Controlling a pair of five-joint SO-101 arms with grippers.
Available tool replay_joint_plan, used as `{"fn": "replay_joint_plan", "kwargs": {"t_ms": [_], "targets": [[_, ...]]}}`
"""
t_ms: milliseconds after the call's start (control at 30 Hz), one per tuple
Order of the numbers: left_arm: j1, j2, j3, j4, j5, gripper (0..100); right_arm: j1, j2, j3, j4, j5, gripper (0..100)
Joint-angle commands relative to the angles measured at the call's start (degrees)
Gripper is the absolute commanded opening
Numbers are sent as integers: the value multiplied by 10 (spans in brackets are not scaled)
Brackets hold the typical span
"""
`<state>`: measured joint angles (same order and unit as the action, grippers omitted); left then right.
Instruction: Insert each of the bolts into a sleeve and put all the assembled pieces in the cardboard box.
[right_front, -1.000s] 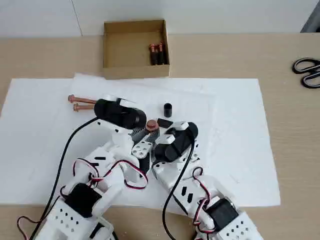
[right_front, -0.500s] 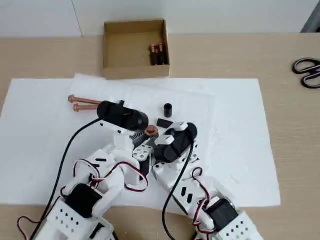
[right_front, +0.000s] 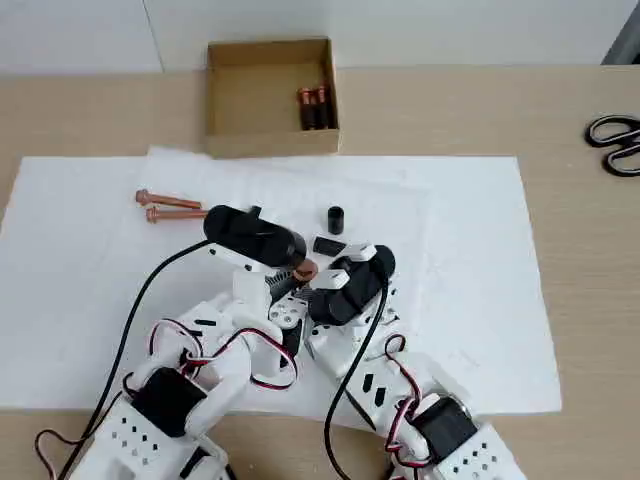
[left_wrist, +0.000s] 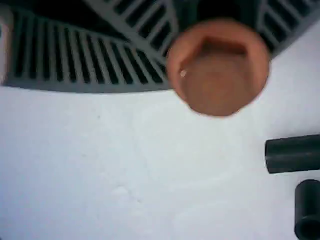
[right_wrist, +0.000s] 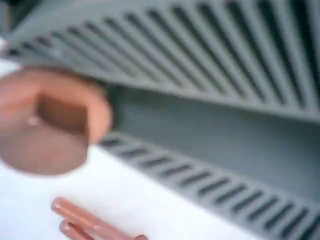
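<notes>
A copper bolt (right_front: 305, 268) stands head-up between the two arms in the middle of the white paper. My left gripper (right_front: 294, 270) is shut on it, and its round head (left_wrist: 218, 67) sits among grey ribbed fingers (left_wrist: 75, 60). My right gripper (right_front: 318, 276) meets it from the other side, its ribbed fingers (right_wrist: 210, 55) shut on a dark sleeve (right_wrist: 200, 125) right beside the bolt head (right_wrist: 45, 120). Two loose bolts (right_front: 165, 206) lie to the far left. Two black sleeves (right_front: 335, 218) (right_front: 328, 246) lie just beyond the grippers. The cardboard box (right_front: 230, 95) holds assembled pieces (right_front: 315, 108).
Black scissors (right_front: 615, 142) lie at the table's right edge. The white paper (right_front: 470, 260) covers the work area, with bare wood around it. The loose sleeves (left_wrist: 292, 154) are close to the grippers, and the loose bolts (right_wrist: 85, 220) lie farther off.
The left arm's wrist has swung right and nearer the front. The bolt head has moved toward the front edge and up against the right gripper, which has stayed in place.
</notes>
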<state>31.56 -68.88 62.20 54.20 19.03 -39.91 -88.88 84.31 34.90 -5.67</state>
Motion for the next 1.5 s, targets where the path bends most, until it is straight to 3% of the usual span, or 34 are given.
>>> {"fn": "replay_joint_plan", "kwargs": {"t_ms": [0, 100, 333, 433, 600, 733, 867, 1067, 1233, 1467], "targets": [[3, -8, -37, 31, -4, 195, 2, -9, -8, -9, -2, 6], [3, -8, -52, 58, -4, 265, 2, -9, -8, -9, -2, 6], [-21, -8, -122, 140, -4, 269, 2, -9, -8, -9, -2, 6], [-98, -8, -182, 197, -5, 269, 11, -5, -10, -9, -1, 6], [-259, -8, -227, 254, -7, 269, 99, -4, -11, -8, 0, 6], [-311, -8, -230, 253, -8, 269, 141, 10, -33, 7, 39, 6], [-312, -7, -208, 240, -8, 269, 167, 106, -127, 37, 65, 6], [-312, -8, -195, 226, -8, 269, 212, 364, -383, 34, 62, 6], [-316, -8, -196, 227, -8, 269, 212, 585, -538, -87, 61, 6], [-316, -8, -193, 229, -8, 269, 211, 836, -647, -385, 64, 6]]}}
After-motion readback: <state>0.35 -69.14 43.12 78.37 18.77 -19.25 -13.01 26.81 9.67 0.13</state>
